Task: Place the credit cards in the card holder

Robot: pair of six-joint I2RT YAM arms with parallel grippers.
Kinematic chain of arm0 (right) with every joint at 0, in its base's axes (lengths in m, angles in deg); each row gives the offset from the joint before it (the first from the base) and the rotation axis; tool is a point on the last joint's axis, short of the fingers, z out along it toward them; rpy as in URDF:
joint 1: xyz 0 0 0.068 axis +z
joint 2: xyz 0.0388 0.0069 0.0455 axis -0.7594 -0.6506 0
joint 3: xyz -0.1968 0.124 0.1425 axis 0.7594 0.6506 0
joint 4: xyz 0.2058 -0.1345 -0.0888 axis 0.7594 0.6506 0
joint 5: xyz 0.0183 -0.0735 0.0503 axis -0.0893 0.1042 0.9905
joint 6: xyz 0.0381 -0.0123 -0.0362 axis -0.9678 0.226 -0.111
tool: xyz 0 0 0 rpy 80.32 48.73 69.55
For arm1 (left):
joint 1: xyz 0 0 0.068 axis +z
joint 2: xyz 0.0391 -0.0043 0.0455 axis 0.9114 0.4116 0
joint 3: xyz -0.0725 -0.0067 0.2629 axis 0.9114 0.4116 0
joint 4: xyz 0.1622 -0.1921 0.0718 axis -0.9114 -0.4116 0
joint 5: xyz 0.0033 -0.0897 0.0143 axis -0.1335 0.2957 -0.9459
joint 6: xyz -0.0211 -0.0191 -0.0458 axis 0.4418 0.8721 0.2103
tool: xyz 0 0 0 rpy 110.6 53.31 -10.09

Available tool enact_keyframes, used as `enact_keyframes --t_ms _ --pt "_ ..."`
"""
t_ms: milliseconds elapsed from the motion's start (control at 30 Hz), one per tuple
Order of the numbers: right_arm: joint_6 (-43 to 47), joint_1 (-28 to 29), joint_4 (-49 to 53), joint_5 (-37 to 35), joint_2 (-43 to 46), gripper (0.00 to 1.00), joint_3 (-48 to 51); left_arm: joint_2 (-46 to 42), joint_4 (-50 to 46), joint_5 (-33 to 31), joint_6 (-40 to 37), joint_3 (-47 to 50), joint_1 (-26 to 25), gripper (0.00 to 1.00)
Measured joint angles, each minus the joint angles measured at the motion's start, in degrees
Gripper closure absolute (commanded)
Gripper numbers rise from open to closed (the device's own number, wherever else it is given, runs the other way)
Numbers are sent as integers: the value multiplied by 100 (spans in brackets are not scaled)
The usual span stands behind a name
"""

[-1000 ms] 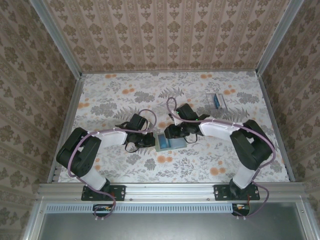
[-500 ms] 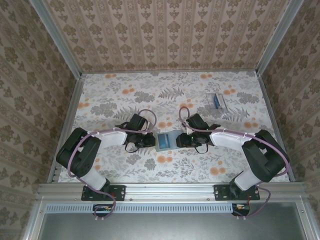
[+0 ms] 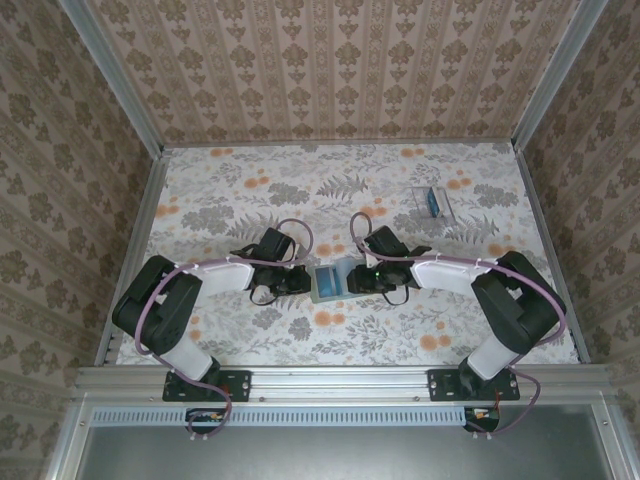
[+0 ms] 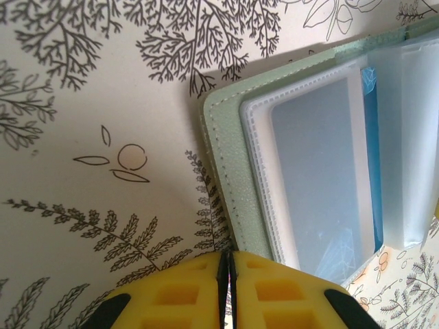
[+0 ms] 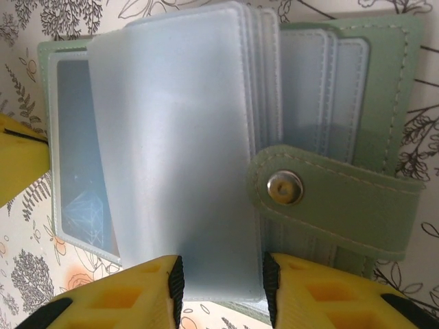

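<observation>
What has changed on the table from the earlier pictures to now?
The right gripper moved from over the holder's far edge out to the right, then back left to its right edge. A clear sleeve now lies between its jaws; whether it is gripped is unclear. The left gripper, shut at the holder's left edge, the holder and the cards stayed put.

Grained matt green leather-like card holder (image 5: 329,205) with stitched edges, frosted translucent plastic sleeves (image 5: 178,151), shiny metal snap (image 5: 285,187).
</observation>
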Motion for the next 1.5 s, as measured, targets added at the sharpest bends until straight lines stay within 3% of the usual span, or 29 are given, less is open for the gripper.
enact_keyframes --t_ms 133,367,733,967,1500 --pt "-4 13 -44 26 -26 60 -26 -2 7 0 0 4 0 87" --pt "-17 37 -37 33 -26 77 -74 -2 7 0 -2 4 2 87" --pt "98 37 -20 72 11 90 -118 -50 -13 -48 -2 24 -2 87" --pt "127 37 -129 352 68 77 -118 -50 -13 -55 -2 24 -4 87" --pt "131 42 -726 1010 66 66 -118 -50 -15 -70 -2 24 -9 87"
